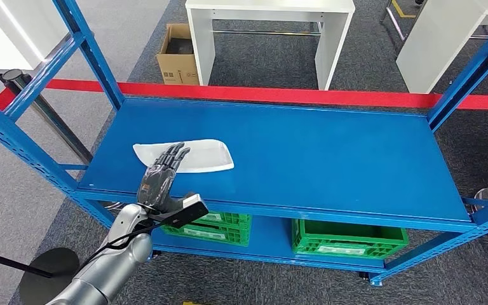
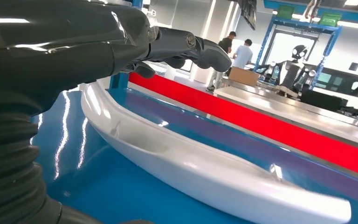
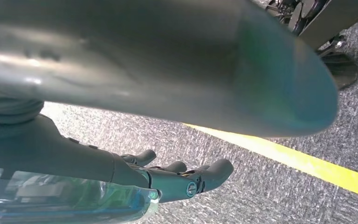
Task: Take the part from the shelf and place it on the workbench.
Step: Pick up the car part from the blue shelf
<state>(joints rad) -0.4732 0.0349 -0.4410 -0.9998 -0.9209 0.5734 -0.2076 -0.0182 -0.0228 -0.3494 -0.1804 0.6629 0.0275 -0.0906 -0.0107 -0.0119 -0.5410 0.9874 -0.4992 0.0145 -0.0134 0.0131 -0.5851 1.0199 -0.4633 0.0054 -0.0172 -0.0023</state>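
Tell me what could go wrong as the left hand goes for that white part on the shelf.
The left hand reaches over the white part with fingers extended, nothing gripped yet. The part looks smooth and glossy, so it may slip when pinched. It lies fairly close to the blue shelf's front edge; a nudge could push it off toward the green crates below.

Bright, even light from overhead. The head view is sharp, with faint shadows. Glare streaks the glossy shelf (image 2: 74,154) and white part (image 2: 205,163) in the left wrist view. The nearby thumb (image 3: 168,60) is blurred in the right wrist view.
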